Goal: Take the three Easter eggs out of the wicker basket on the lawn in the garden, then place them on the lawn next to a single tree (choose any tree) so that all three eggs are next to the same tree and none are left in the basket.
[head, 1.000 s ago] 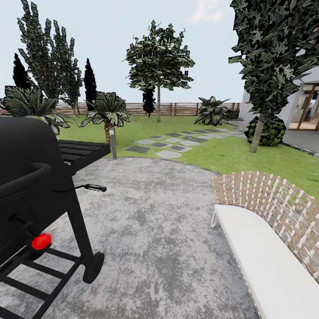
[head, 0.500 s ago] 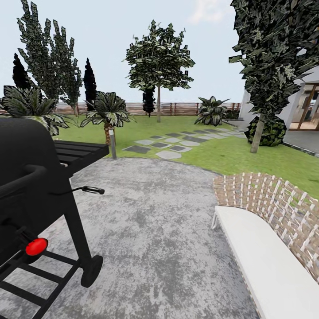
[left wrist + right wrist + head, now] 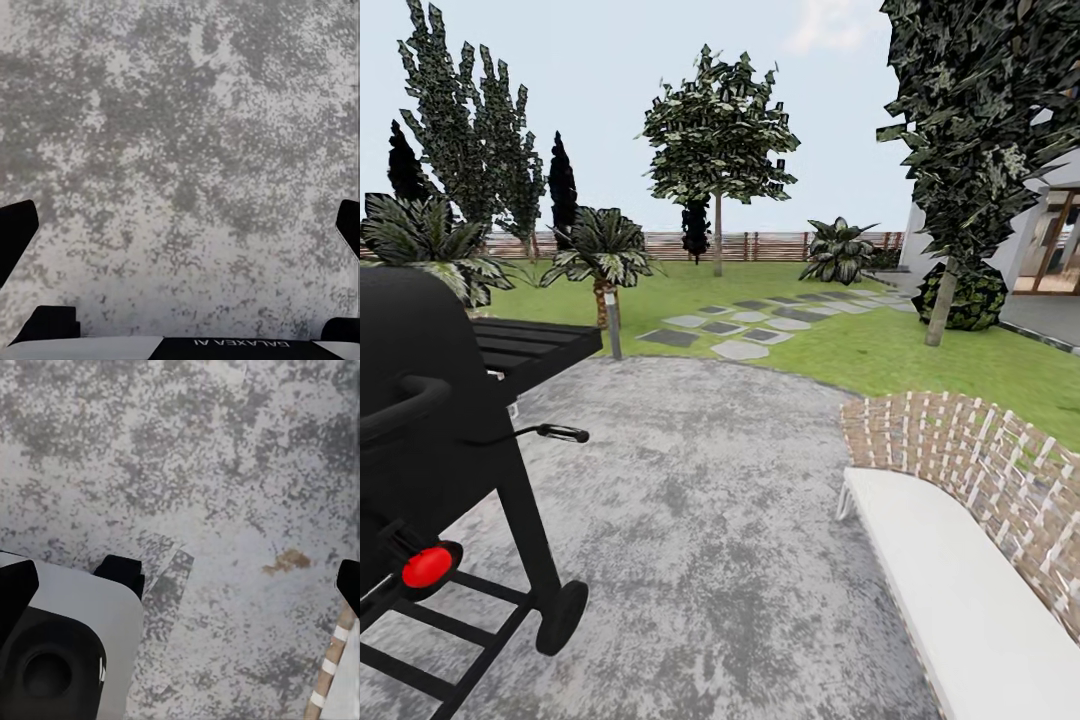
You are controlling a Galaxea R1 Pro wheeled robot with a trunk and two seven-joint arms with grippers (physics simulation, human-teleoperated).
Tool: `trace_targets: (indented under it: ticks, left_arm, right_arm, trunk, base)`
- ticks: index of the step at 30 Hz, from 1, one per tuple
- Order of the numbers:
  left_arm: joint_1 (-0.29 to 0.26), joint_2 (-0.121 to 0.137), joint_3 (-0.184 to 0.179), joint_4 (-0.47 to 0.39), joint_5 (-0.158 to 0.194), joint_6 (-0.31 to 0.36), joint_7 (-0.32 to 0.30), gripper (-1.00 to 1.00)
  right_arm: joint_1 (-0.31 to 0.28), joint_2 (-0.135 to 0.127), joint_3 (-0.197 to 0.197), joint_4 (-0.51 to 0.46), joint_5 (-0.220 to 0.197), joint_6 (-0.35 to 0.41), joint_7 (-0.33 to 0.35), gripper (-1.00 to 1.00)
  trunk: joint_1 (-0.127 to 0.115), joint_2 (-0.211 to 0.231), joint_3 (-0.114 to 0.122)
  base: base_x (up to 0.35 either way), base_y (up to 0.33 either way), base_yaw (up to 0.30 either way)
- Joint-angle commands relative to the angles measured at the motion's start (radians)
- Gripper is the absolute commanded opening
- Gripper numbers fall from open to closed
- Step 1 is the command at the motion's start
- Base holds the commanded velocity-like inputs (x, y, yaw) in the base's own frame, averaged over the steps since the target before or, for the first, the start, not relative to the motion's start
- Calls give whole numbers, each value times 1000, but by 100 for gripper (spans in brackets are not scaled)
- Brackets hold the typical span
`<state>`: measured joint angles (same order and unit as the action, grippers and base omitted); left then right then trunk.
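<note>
A: On the grey patio [image 3: 700, 500], lawn [image 3: 840, 345] far ahead; tree [image 3: 717, 235] far centre. Basket, eggs unlocated.
B: Left claw [image 3: 180, 225] and right claw [image 3: 180, 577] spread, empty. Eggs likely light, smooth: grip mid-body, gently.

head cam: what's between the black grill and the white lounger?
Bare grey patio in the head view, running from the grill on the left to the lounger on the right.
</note>
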<state>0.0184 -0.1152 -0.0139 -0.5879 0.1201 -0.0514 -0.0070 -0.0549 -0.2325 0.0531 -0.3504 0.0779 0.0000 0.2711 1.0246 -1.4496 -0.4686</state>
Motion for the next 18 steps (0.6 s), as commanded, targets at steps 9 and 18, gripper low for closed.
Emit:
trace_targets:
  ticks: [9, 18]
  left_arm:
    - [1, 0, -1, -1, 10, -2, -1, 100]
    - [0, -1, -1, -1, 11, -2, -1, 100]
  right_arm:
    - [0, -2, 4, -1, 7, 0, 0, 100]
    - [0, -4, 4, -6, 7, 1, 3, 100]
  trunk:
    - [0, 0, -1]
    - [0, 0, -1]
  base:
    - [243, -37, 0]
    - [24, -2, 0]
